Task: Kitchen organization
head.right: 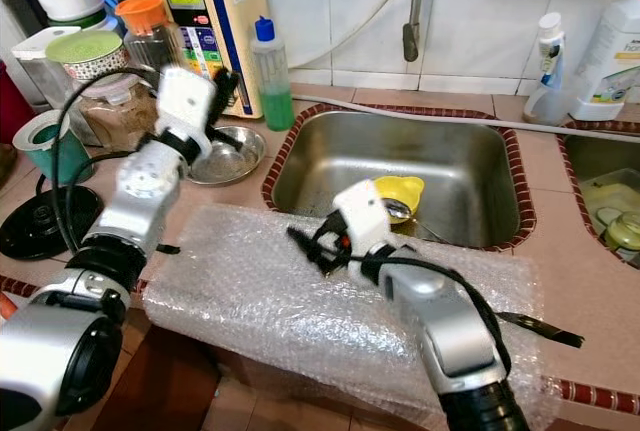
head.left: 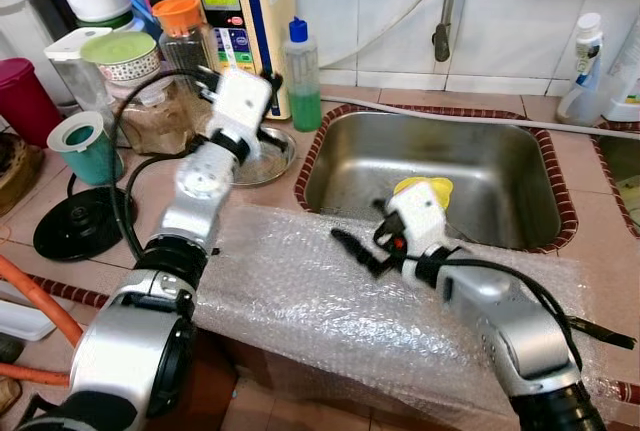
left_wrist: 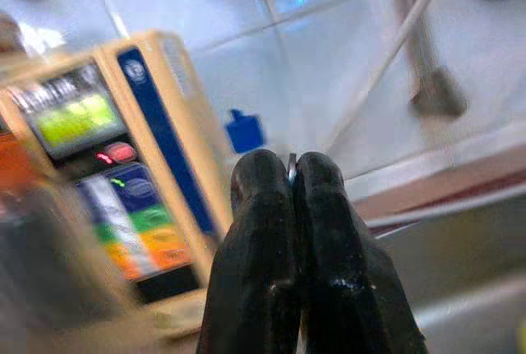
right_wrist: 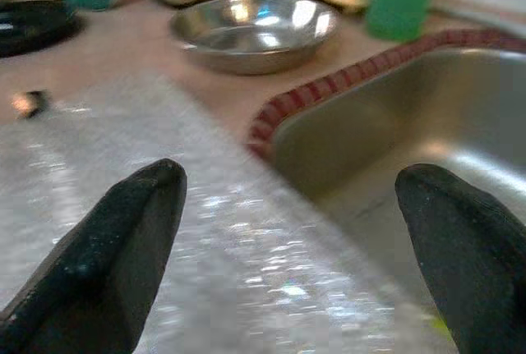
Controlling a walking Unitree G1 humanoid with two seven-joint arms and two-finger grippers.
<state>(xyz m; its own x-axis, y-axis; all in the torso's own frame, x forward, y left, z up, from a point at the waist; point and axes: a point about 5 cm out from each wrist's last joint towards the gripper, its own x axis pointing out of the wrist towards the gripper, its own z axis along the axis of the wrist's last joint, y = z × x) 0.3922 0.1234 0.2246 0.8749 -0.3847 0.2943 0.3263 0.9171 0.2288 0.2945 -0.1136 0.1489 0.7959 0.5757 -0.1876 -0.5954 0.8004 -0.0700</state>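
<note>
Left gripper (left_wrist: pixel 292 247): raised above the counter, over the steel dish (head.left: pixel 268 154) that sits just left of the sink (head.left: pixel 520 201). Its two black fingers are pressed flat together with nothing visible between them. In the left wrist view they point toward the cream water-purifier unit (head.left: pixel 240 11) with its blue strip and lit green panel, standing against the tiled wall.

Right gripper (right_wrist: pixel 288 247): low over the sheet of bubble wrap (head.left: pixel 300 291) spread across the front of the counter, near the sink's front left corner. Fingers spread wide apart, holding nothing. The right wrist view looks between them at the wrap, the red-tiled sink edge and the steel dish beyond.

Sink contents: a yellow bowl (head.right: pixel 400 191) rests on the basin floor (a metal utensil appears to lie beside it; detail unclear).

Counter, left side: a green bottle with a blue cap (head.left: pixel 302 76) stands just right of the purifier; an orange-lidded jar (head.left: pixel 183 31), a teal cup (head.left: pixel 88 146) and a black round lid (head.left: pixel 75 223) are grouped further left. A white spray bottle (head.left: pixel 583 71) stands at the far right by the wall
</note>
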